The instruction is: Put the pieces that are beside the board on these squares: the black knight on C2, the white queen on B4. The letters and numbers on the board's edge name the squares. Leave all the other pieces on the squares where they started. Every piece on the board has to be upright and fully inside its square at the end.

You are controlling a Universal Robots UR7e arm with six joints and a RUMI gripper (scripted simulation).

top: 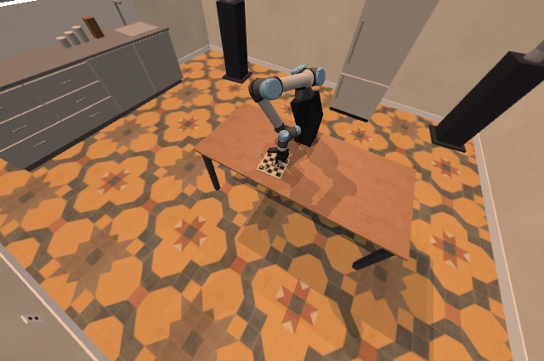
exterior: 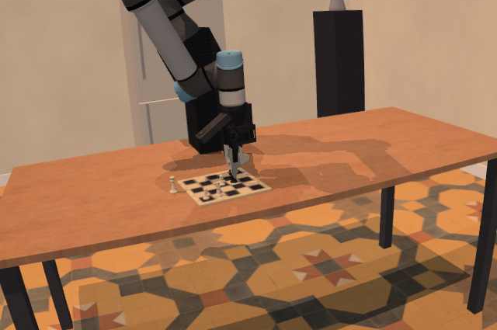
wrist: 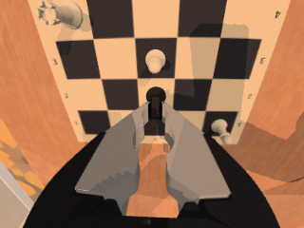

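Observation:
My gripper (exterior: 234, 175) (wrist: 156, 103) is shut on the black knight (exterior: 234, 180) (wrist: 156, 93), low over the board (exterior: 256, 190) (wrist: 259, 78). In the wrist view the knight's round base lies within the light C2 square; whether it touches the board I cannot tell. The white queen (exterior: 173, 184) (top: 261, 154) stands upright on the table, off the board's left side in the exterior view. The queen is outside the wrist view.
A white pawn (wrist: 155, 60) stands on C3, close to the knight. Another white pawn (wrist: 220, 127) is on a row 1 corner square. A white rook (wrist: 62, 13) is on row 4's left edge square in the wrist view. Another small white piece (exterior: 206, 194) stands at the front-left corner.

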